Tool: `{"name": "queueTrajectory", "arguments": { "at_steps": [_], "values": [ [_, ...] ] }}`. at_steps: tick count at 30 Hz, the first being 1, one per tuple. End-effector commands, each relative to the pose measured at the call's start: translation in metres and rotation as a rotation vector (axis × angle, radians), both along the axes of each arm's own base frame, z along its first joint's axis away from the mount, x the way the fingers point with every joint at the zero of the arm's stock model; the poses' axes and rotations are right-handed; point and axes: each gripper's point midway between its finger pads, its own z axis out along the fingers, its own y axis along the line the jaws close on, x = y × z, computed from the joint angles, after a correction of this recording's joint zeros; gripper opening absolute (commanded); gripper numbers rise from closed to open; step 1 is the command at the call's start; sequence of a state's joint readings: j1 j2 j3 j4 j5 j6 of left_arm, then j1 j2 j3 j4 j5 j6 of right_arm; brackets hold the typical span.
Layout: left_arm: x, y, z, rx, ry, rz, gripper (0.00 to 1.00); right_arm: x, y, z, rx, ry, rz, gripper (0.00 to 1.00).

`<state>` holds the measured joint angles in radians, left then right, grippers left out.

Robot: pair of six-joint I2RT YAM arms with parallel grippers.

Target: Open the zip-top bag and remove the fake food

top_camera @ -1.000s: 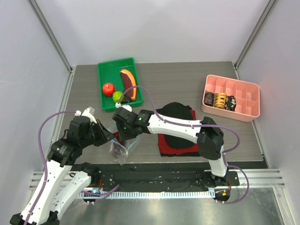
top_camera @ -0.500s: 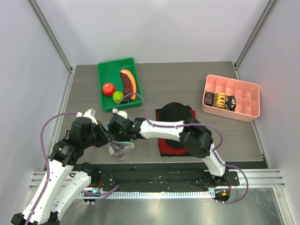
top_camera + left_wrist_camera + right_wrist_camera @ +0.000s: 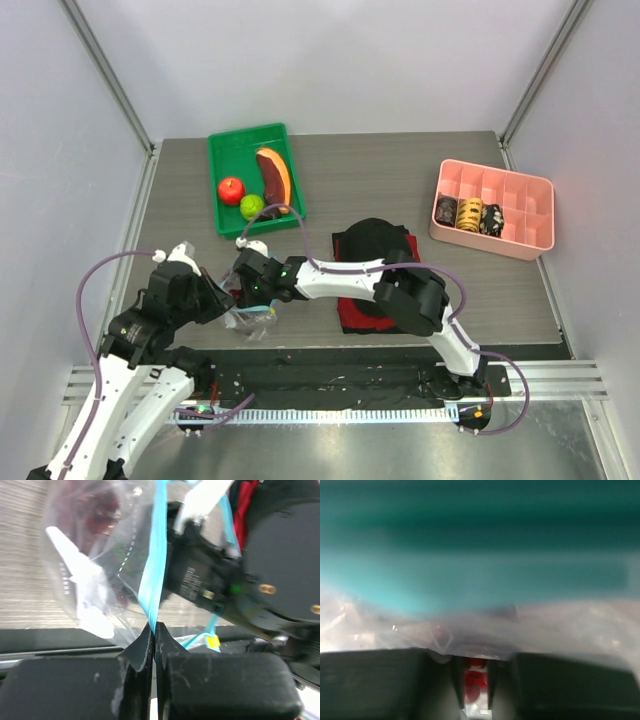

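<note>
So both arms are working the zip-top bag point(image 3: 248, 320) at the near-left part of the table point(image 3: 400, 170), just left of the red cloth point(image 3: 355, 312) with the black round thing point(image 3: 375, 245) on top. I can't tell whether the bag rests on the table or hangs a bit above it.

From the left wrist camera, the left gripper point(image 3: 154, 627) has its fingers pressed tight together on the light blue zip strip point(image 3: 157, 555), which runs straight up out of the pinch. The clear crinkly plastic balloons out to the left of the strip, and a dark purple-red lump point(image 3: 95, 510) sits inside it near the top, too blurry to name for sure.

The right wrist view is a blurry mess: a teal band across the top, wrinkled film below it. The right gripper point(image 3: 476, 655) has its fingers close together with the film bunched right at the tips, and it looks like it's reaching down inside the open bag, closing on the red thing there. A bit of red shows in the narrow slot between them.

Over in the green tray point(image 3: 222, 150) at the back left sit the red apple point(image 3: 231, 189), the melon slice point(image 3: 274, 175) and the green piece point(image 3: 251, 206). The pink divided box point(image 3: 545, 185) is far right, with dark and yellow items point(image 3: 468, 213) in its left compartments.
</note>
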<state>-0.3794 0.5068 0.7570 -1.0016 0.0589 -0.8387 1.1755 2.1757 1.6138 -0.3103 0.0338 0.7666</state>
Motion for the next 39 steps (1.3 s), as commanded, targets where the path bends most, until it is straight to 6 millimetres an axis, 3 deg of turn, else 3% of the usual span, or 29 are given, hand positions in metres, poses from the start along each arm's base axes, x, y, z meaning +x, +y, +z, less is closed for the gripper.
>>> {"name": "queueTrajectory", "arguments": {
  "at_steps": [1,2,4,5,9,12,20,24,33,36,39],
  "values": [
    [0.008,0.016,0.012,0.064,-0.038,0.071,0.0,-0.002,-0.015,0.049,0.018,-0.046,0.05,0.06],
    [0.011,0.017,0.013,0.073,-0.042,0.073,0.0,-0.004,-0.017,0.072,0.049,-0.059,0.056,0.04],
    [0.013,0.017,0.014,0.08,-0.051,0.071,0.0,-0.008,-0.026,0.089,0.046,-0.066,0.073,0.01],
    [0.015,0.017,0.014,0.079,-0.056,0.072,0.0,-0.01,-0.03,0.109,0.071,-0.08,0.075,0.01],
    [0.016,0.012,0.009,0.065,-0.046,0.053,0.0,-0.013,-0.047,0.139,0.096,-0.047,0.065,0.01],
    [0.016,0.001,0.006,0.024,-0.046,0.013,0.0,-0.007,-0.049,0.16,0.159,-0.009,0.032,0.01],
    [0.009,-0.006,0.001,-0.023,-0.032,-0.012,0.0,0.036,-0.046,0.204,0.336,0.144,-0.104,0.02],
    [0.011,0.002,-0.001,0.014,-0.035,0.023,0.0,0.026,-0.049,0.224,0.417,0.294,-0.078,0.01],
    [0.034,0.002,0.002,0.057,-0.022,0.055,0.0,-0.041,-0.063,0.27,0.556,0.563,0.16,0.02],
    [0.044,0.001,0.013,0.054,-0.067,0.066,0.0,-0.054,-0.069,0.272,0.549,0.596,0.181,0.02],
    [0.053,-0.001,0.034,0.045,-0.126,0.061,0.0,-0.07,-0.076,0.258,0.508,0.627,0.201,0.02]
  ]
}}
